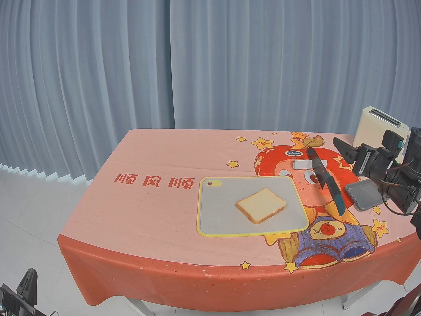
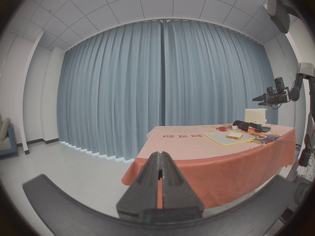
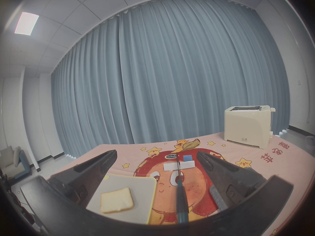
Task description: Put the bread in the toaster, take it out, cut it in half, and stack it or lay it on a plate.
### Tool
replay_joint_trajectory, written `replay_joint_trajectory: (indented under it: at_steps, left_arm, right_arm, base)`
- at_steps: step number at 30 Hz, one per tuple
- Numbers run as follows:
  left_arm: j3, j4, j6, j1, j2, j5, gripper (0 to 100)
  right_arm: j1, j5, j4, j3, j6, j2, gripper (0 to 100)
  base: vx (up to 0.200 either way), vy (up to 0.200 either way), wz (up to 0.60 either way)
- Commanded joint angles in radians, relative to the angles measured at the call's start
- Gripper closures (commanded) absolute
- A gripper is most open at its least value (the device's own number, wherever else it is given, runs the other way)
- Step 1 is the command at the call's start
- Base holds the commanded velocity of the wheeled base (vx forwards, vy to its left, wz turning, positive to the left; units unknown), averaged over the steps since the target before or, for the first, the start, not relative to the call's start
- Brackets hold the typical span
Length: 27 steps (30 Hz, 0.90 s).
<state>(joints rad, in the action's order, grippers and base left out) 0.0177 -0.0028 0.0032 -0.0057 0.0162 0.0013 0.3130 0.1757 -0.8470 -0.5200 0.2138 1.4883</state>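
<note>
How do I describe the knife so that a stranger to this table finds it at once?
On the orange tablecloth, look between the grey cutting board with the bread slice and the small grey plate. The knife lies there, the only long thin thing, with a dark blade and a teal handle.

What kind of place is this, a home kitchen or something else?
Probably a staged test room, not a home kitchen: one table with a toaster and cutting board stands before a wall-wide curtain, under a tiled office-style ceiling.
</note>
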Motion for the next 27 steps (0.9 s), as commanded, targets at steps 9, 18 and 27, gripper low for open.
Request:
replay_joint_trajectory:
  at_steps: [9,18,27]
  left_arm:
    - [-0.018,0.0,0.001,0.0,-0.002,0.0,100]
    - [-0.018,0.0,0.0,0.0,-0.002,0.0,100]
    - [-0.018,0.0,0.0,0.0,-0.002,0.0,100]
  right_arm:
    - [-0.006,0.093,0.051,0.025,-0.021,0.079,0]
    - [-0.011,0.094,0.051,0.043,-0.022,0.138,0]
    - [-0.028,0.094,0.042,0.06,-0.033,0.201,0]
  base:
    - [0.0,0.0,0.0]
    - [0.0,0.0,0.0]
    - [0.0,0.0,0.0]
